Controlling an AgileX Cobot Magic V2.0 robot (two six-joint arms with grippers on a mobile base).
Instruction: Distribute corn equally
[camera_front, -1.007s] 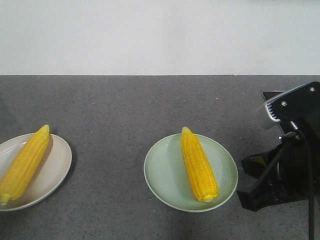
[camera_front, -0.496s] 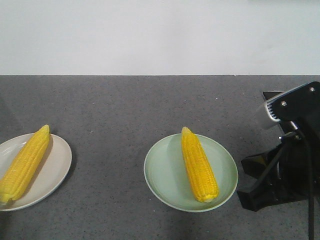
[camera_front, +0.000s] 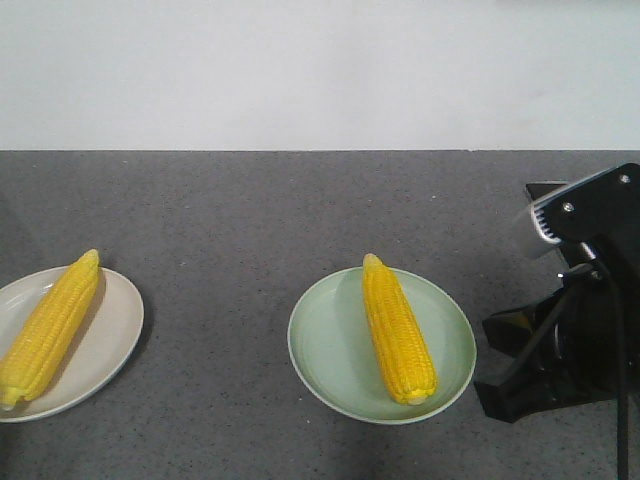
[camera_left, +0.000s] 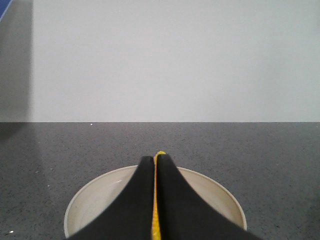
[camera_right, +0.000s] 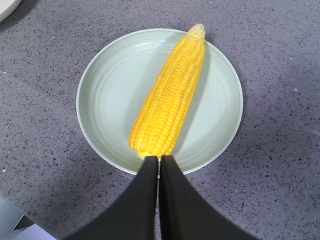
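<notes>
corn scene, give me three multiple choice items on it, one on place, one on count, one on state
1. Where does the cob in the middle lie?
A. on the green plate
B. on the bare table
C. in a bowl

2. How many cobs does the front view show?
A. one
B. two
C. four

3. How do the right claw's fingers stand in its wrist view?
A. wide apart
B. shut on a cob
C. closed together, holding nothing

Answers:
1. A, it rests across the green plate.
2. B, one more cob lies on the beige plate.
3. C, the right claw tips meet just short of the cob's end.
</notes>
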